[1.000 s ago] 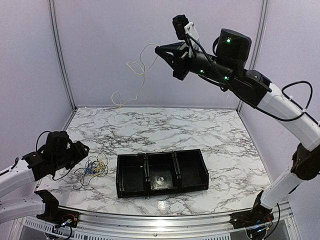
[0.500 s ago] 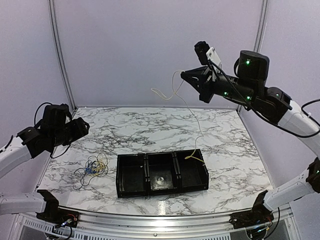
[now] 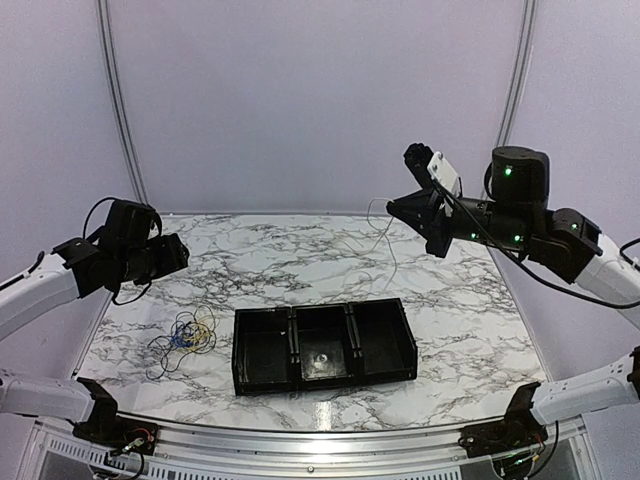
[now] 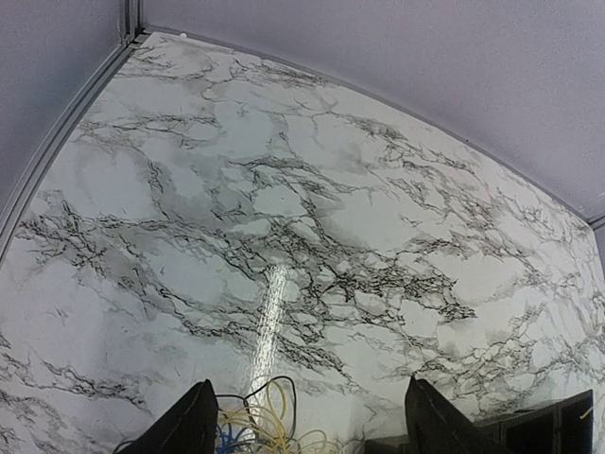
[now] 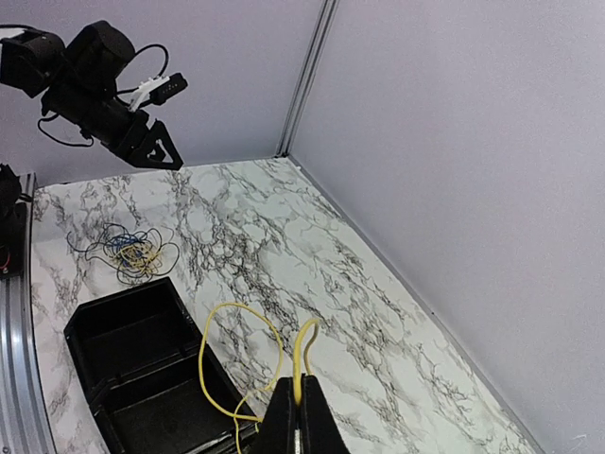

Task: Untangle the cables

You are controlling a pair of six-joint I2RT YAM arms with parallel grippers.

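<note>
A tangle of cables (image 3: 185, 335) in yellow, blue and black lies on the marble table left of the tray; it also shows in the wrist views as the cables (image 4: 257, 421) and the cables (image 5: 132, 253). My left gripper (image 3: 181, 254) hovers open above and behind it, with nothing between its fingers (image 4: 194, 426). My right gripper (image 3: 393, 205) is raised over the table's back right. It is shut (image 5: 298, 380) on one yellow cable (image 5: 234, 305). That cable (image 3: 388, 238) loops down toward the tray's right end.
A black three-compartment tray (image 3: 325, 381) sits at the table's front centre, and its rim (image 5: 83, 324) lies below the hanging cable. Pale walls enclose the table on the left, back and right. My left arm (image 5: 104, 85) shows across the table.
My right arm has come down and swung right with the yellow cable, which now hangs behind the tray. My left arm has lifted up and back from the tangle.
</note>
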